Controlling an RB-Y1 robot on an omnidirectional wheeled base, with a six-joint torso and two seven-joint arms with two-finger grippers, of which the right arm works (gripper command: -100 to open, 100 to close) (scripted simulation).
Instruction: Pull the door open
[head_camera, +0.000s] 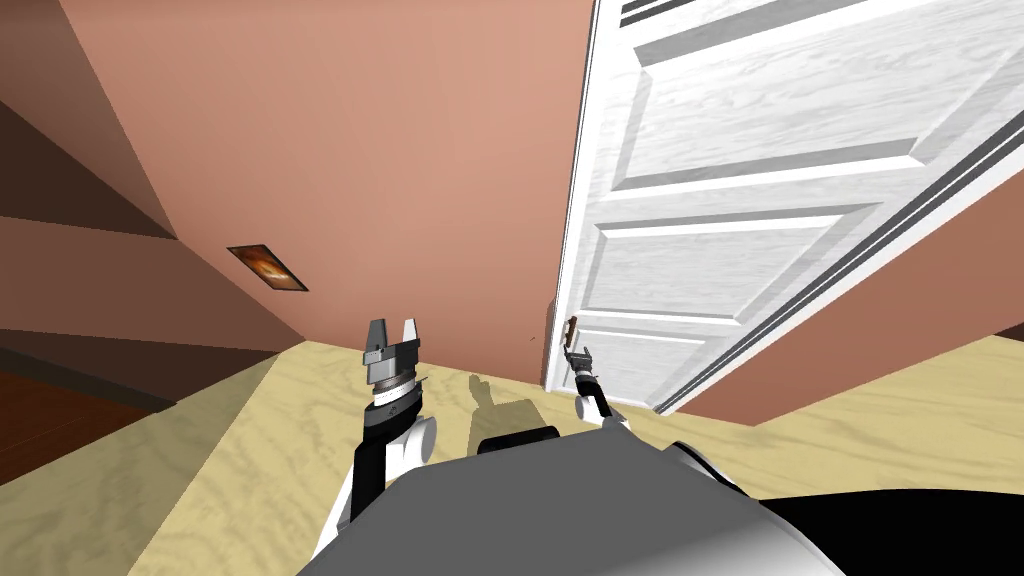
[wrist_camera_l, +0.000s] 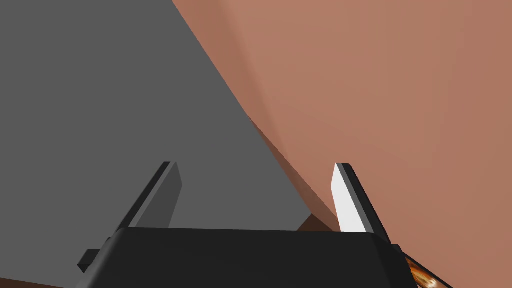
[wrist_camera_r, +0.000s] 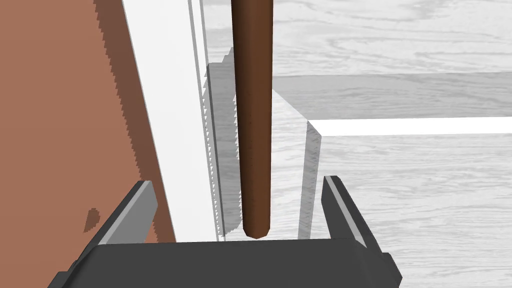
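Brown is the colour to aim at: the dark brown round bar handle (wrist_camera_r: 253, 125) runs along the free edge of the white wood-grain panelled door (head_camera: 760, 200). It sits low on the door in the head view, just beside the narrow white door frame (wrist_camera_r: 165, 125) and the terracotta wall (head_camera: 400, 150). The right hand (wrist_camera_r: 237, 180) is at the handle, its two fingers (wrist_camera_r: 137, 207) standing apart. The bar's lower end lines up between them, roughly centred, and neither blade touches it. I cannot tell whether the blades reach past the bar.

The step in hand, as I judge it, is taking the grip. To do it well, ease the hand in until the blades clearly straddle the bar. Shift a little up its length as well, so the grip does not catch only the tip. Keep the bar centred and close squarely across it. Watch the finger on the frame side: it hangs in front of the wall and frame and could scrape them on the way in. Once clamped, the pull should follow the door's arc about its far edge, not a straight line, or the round bar may slip through the blades.

The left hand (head_camera: 392, 340) is up on the left, well apart from the door, fingers spread and holding nothing.
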